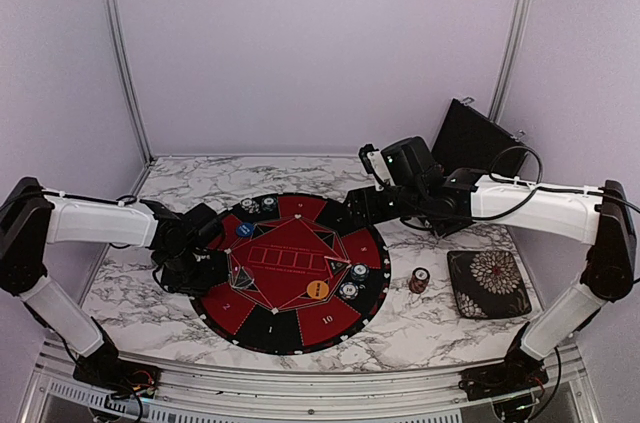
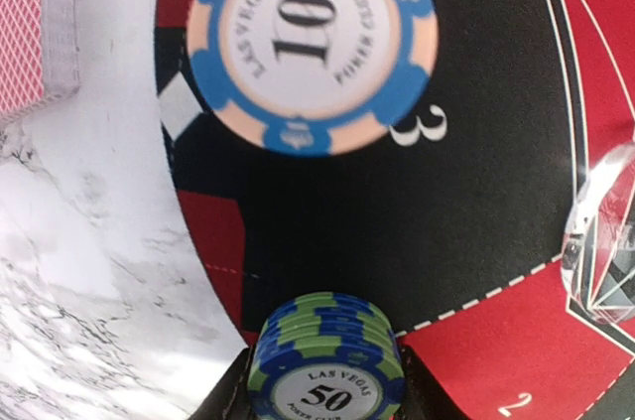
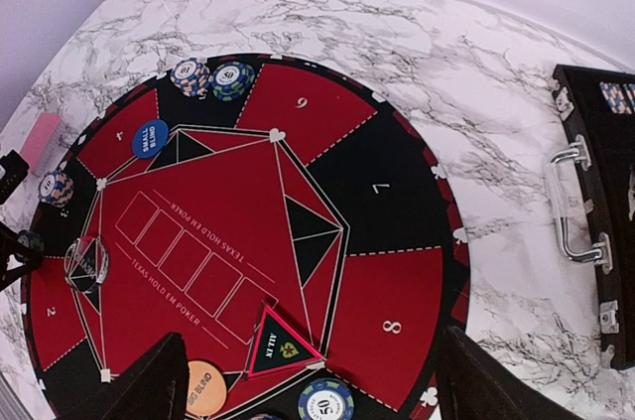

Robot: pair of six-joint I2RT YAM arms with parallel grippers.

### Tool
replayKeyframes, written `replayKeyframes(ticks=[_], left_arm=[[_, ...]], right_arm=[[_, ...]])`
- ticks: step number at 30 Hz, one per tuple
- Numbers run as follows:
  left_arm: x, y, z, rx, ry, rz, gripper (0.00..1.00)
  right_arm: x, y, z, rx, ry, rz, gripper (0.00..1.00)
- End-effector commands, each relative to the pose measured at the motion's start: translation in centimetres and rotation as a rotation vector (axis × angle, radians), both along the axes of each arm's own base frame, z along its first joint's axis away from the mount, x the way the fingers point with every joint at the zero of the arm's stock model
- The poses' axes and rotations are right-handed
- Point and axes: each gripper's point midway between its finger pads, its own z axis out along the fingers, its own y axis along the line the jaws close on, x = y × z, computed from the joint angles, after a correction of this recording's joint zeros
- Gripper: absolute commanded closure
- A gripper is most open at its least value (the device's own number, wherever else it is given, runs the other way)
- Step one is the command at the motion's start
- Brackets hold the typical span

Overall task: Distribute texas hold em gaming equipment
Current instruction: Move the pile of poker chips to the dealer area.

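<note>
1. We are in the middle of dealing chips out to the numbered seats of the round felt mat [image 1: 300,338]. Our left gripper [image 2: 327,400] is closed narrowly on a green-and-blue stack of 50 chips [image 2: 325,370], held low over the black seat 3 wedge, right at its dashed border with red seat 2.
2. A blue-and-peach 10 chip [image 2: 313,43] already lies flat in seat 3, well apart from the held stack.
3. Next, we judge, the stack must go down beside that 10 chip, inside the black wedge and clear of the dashed line, then the jaws part without tipping the pile.
4. Our right gripper [image 3: 308,380] hangs wide open and empty above the mat's seat 8 side, holding nothing.
5. Other seats look served: two chip stacks [image 3: 210,77] near seat 5, the blue small-blind disc [image 3: 150,138] by seat 4, an orange big-blind disc [image 3: 204,388] just right of centre and two more chip stacks to its right.
6. Around us: pink-backed cards [image 2: 30,33] on the marble just off the mat, a clear glassy disc [image 2: 605,231] near seat 2, a red chip stack [image 1: 419,280] beside the flowered tray [image 1: 490,283], and the black case [image 3: 600,211].
7. The clear disc and cards sit close enough to mind when withdrawing.
</note>
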Motion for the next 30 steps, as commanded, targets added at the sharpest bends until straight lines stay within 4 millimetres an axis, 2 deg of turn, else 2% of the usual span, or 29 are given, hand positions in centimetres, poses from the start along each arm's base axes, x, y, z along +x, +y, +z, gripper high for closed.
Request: replayKeyframes(ticks=[1,10,30], left_arm=[[0.9,0.8,0.4,0.037,0.009,-0.018,0.7],[2.4,0.2,0.4,0.003,0.001,-0.026,0.7],[3.5,-0.3,-0.2,-0.019,0.019,-0.04,0.7]], right_arm=[[0.2,-0.2,1.8,0.043,-0.028,-0.007,0.17],[0.2,-0.3,1.8,0.038,-0.026,-0.013,0.17],[0.2,-0.4,1.5,0.03,-0.018,-0.02,0.17]])
